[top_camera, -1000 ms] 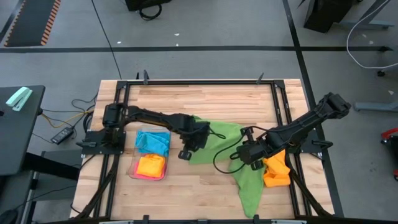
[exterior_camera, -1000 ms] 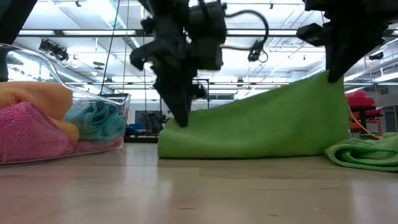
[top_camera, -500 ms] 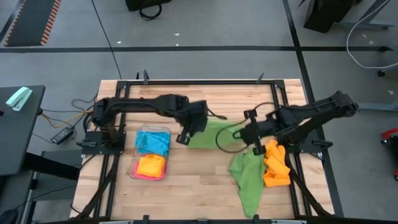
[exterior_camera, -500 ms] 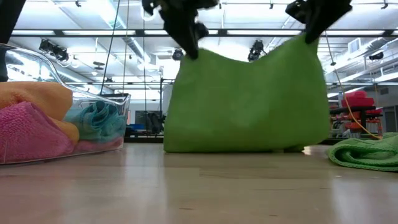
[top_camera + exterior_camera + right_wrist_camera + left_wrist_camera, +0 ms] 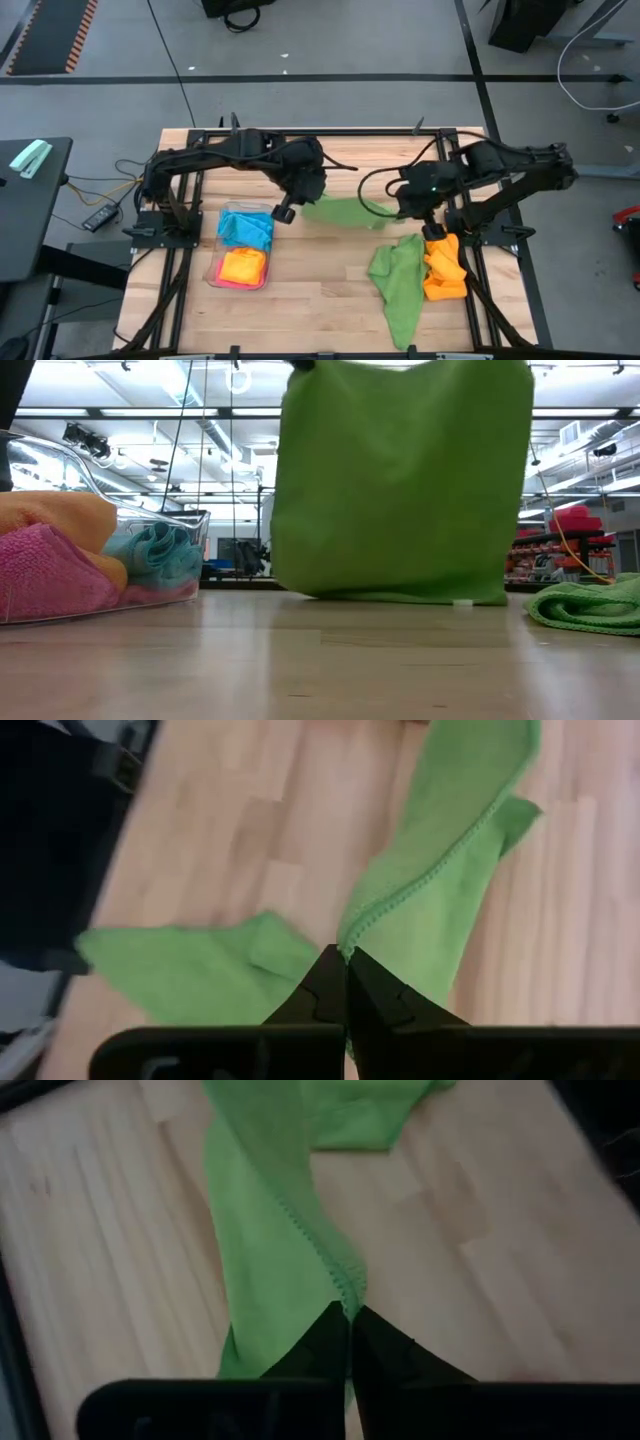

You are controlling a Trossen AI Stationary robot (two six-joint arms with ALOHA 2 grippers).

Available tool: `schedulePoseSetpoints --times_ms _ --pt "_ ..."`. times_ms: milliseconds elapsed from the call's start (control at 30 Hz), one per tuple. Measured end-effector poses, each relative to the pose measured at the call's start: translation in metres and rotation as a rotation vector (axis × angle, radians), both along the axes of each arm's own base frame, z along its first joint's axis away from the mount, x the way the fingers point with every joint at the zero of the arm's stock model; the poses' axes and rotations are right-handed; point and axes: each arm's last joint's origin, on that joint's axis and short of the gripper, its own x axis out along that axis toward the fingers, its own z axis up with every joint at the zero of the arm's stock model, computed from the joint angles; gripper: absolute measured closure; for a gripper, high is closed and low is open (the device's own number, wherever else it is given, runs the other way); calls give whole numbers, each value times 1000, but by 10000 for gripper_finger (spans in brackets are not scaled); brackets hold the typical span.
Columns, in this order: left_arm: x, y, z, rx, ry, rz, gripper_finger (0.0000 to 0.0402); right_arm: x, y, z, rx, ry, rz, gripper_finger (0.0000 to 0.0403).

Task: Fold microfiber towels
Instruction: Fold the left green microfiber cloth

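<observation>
A green microfiber towel [image 5: 400,480] hangs as a flat sheet between my two grippers, both shut on its top edge. From above it shows as a narrow green strip [image 5: 348,212]. My left gripper [image 5: 308,203] is at its left end and my right gripper [image 5: 402,212] at its right end. Its bottom edge [image 5: 400,598] hangs close to the table; whether it touches, I cannot tell. A second green towel [image 5: 397,285] lies crumpled on the table, beside an orange towel [image 5: 444,270]. My left gripper pinches the towel's stitched hem [image 5: 345,1285] between its two fingers, at one top corner, slanting down from above. The towel hangs below the fingers. My right gripper pinches the hem [image 5: 362,925] at the other top corner, also slanting down from above. The top edge runs between the two grips.
A clear plastic tray [image 5: 215,272] at the table's left holds folded blue [image 5: 246,228], orange [image 5: 242,266] and pink [image 5: 45,575] towels. A black frame [image 5: 320,131] borders the table. Bare wood lies in the middle near the front edge.
Both grippers have risen, staying shut, and moved toward the table's far edge. The green towel, which lay draped low over the table, has been drawn up and now hangs spread out between them. The second green towel has stayed on the table.
</observation>
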Motion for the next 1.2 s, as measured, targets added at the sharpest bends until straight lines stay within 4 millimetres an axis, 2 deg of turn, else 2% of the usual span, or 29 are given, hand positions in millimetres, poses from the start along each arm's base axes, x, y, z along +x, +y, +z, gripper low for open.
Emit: schedulePoseSetpoints --times_ms 200,367,500,633,767,867,933,1033,1133,1200 --pt "-8 -2 18 -36 -20 -24 386 -5 -1 12 8 -17 12 398" --pt "-8 20 16 14 -25 47 386 -9 -15 7 -250 24 -51 398" --pt "-4 53 12 115 -55 148 394 -11 -40 6 -515 83 -101 398" --pt "-4 91 22 342 -151 320 380 -10 -74 12 -793 129 -215 398" --pt "-5 118 47 592 -290 453 389 -6 -107 25 -1055 133 -391 398" --pt "-10 121 67 650 -364 459 394 -4 -123 38 -1196 121 -534 398" --pt "-11 116 75 649 -393 454 388 -4 -126 44 -1219 107 -557 398" --pt "-13 103 72 613 -336 425 378 -6 -120 42 -1165 96 -500 398" --pt "-14 89 60 490 -248 376 383 -6 -108 28 -991 87 -378 398" --pt "-13 80 43 381 -171 341 392 -4 -100 14 -840 79 -320 398"
